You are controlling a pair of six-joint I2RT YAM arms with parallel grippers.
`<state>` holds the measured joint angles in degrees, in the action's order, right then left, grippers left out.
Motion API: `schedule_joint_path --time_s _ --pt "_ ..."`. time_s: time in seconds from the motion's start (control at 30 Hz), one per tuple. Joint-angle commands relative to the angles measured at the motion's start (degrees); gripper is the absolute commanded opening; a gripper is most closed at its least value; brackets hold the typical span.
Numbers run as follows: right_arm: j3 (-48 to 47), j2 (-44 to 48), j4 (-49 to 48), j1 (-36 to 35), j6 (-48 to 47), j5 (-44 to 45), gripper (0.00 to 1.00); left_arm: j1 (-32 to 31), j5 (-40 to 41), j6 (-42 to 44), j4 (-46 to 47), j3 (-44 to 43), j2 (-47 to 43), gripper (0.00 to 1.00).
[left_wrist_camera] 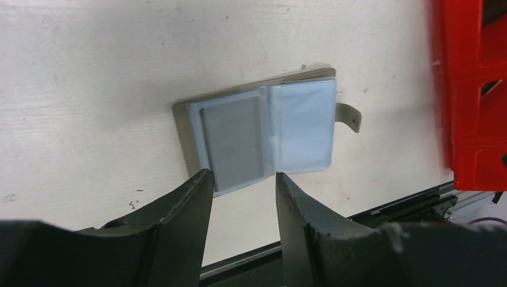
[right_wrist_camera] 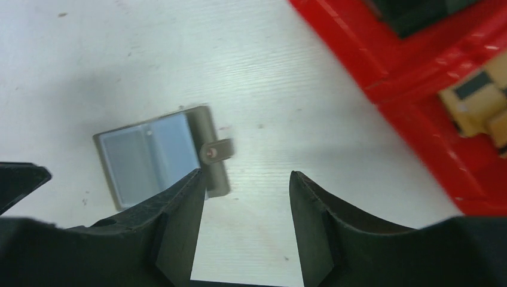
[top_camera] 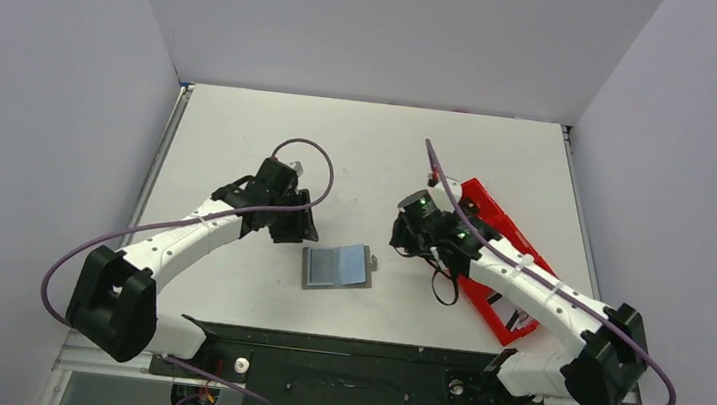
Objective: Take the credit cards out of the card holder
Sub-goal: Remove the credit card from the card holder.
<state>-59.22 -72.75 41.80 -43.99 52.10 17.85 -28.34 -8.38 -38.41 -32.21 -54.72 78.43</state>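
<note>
Card holder point(top_camera: 336, 266) lying open and flat on the tabletop point(top_camera: 361, 142), blue-grey pockets up, right between the two arms. Left claw point(left_wrist_camera: 242, 176) hangs at the holder's edge, fingers spread, gripping nothing. Right claw point(right_wrist_camera: 246, 174) hovers just beside the tab point(right_wrist_camera: 216, 150) side, released as well, with only bare tabletop between its fingers. Over on the right is the red tray point(right_wrist_camera: 382, 66), and tan block-like objects point(right_wrist_camera: 469, 113) lie inside it, well apart from the holder. A grey rectangle point(left_wrist_camera: 232, 143) shows in one pocket, and I can't tell whether that's a card
</note>
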Motion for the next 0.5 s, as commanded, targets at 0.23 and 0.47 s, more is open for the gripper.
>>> schedule_joint_path --time_s 0.23,0.47 --pt "-12.0 -20.2 -14.0 -11.1 -1.8 -8.4 0.47 5.2 4.1 -0.4 -1.3 5.0 -5.1 0.4" --pt "-15.6 -28.9 -15.6 -13.7 -2.8 -10.6 0.44 7.1 4.1 -0.2 -2.2 5.4 -6.2 0.39"
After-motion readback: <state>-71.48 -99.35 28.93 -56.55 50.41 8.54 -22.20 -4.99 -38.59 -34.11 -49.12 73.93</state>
